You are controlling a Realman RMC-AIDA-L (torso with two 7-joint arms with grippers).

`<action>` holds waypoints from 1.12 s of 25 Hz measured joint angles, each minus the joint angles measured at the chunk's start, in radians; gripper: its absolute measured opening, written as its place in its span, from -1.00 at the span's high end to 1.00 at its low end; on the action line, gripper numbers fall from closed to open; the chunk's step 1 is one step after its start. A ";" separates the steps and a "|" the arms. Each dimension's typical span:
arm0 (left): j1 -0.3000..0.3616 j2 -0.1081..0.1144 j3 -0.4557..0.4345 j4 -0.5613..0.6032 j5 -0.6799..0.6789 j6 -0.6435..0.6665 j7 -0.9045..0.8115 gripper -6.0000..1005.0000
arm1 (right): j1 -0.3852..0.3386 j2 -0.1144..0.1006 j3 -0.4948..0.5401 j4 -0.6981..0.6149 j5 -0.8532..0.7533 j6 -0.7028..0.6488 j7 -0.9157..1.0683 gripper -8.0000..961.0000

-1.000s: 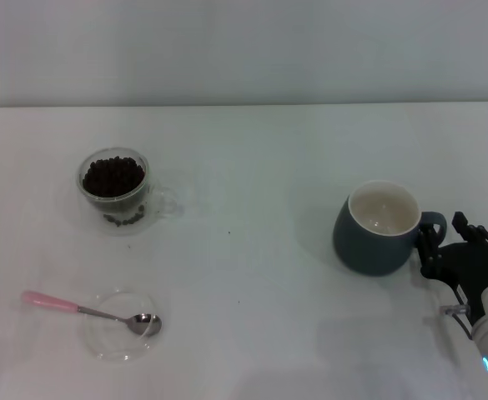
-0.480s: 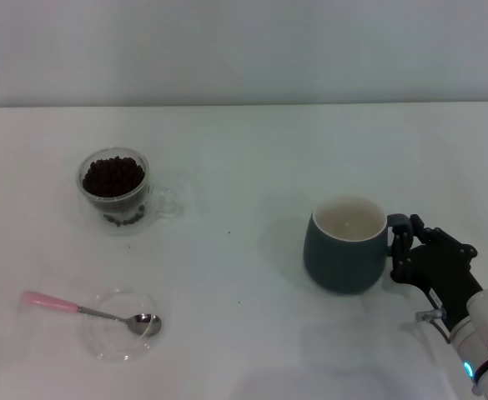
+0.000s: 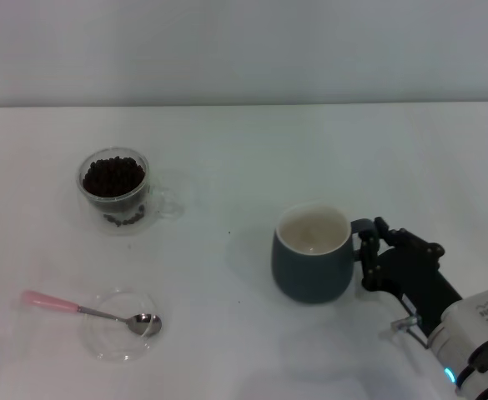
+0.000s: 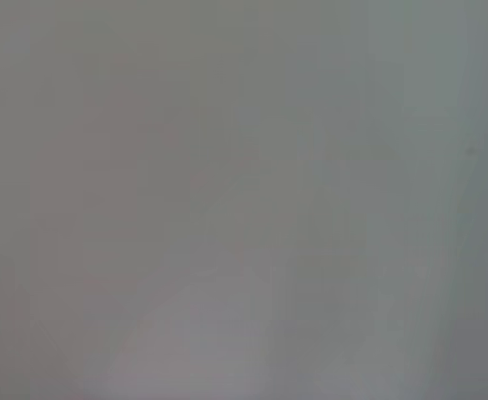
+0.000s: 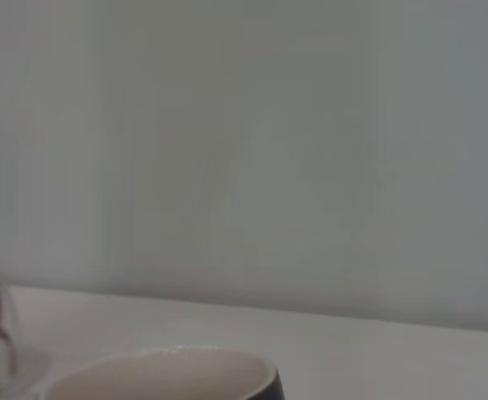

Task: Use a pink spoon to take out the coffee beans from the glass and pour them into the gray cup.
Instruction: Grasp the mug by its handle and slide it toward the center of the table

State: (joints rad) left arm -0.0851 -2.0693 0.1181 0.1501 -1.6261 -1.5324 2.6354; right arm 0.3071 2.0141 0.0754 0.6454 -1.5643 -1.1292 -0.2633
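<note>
Blue-gray ceramic is what the right gripper (image 3: 369,254) has hold of: its dark fingers (image 3: 375,268) are pinched on the loop handle of the gray cup (image 3: 312,254), which stands upright on the white table (image 3: 252,158) at the robot's right, its cream inside empty. The right wrist view shows only the cup's rim low in the picture and, farther off, a sliver of the glass.

Across the table to the left stands the glass (image 3: 118,190), upright and heaped with the coffee beans (image 3: 113,176), its clear handle turned toward the cup. Nearer the robot, and a little left of the glass, lies the pink spoon (image 3: 89,312), its metal bowl resting on a clear saucer (image 3: 123,337) and its pink handle reaching off the saucer's rim, out toward the table's left side. The spoon's long axis runs nearly crosswise to the robot, the handle end being the one farthest left.

That layout likely decides the coming reach: spoon and glass both lie well apart from the cup and from the right arm, on the left arm's side. The left gripper is not seen in the head view, and its wrist view shows only a blank gray field, so its fingers cannot be judged. A grasp on the pink handle would probably suit it best.
</note>
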 joint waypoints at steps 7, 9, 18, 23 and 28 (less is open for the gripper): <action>-0.003 -0.001 0.001 -0.005 0.000 0.000 0.000 -0.72 | 0.001 0.001 -0.035 0.020 -0.044 0.014 0.004 0.64; -0.004 -0.001 0.001 -0.007 0.000 0.000 0.000 -0.72 | -0.001 0.002 -0.035 0.025 -0.085 0.022 0.019 0.64; -0.005 -0.004 0.007 -0.011 0.007 -0.026 0.000 -0.72 | -0.007 0.003 -0.048 0.024 -0.144 0.068 0.093 0.66; -0.006 -0.005 0.008 -0.011 0.008 -0.050 -0.002 -0.72 | -0.008 0.003 -0.064 0.018 -0.145 0.074 0.097 0.67; -0.012 -0.005 0.010 -0.011 0.009 -0.052 -0.011 -0.72 | -0.007 0.002 -0.093 0.016 -0.155 0.074 0.085 0.71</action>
State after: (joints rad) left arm -0.0974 -2.0740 0.1280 0.1391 -1.6176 -1.5845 2.6239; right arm 0.2999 2.0157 -0.0172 0.6611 -1.7193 -1.0553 -0.1779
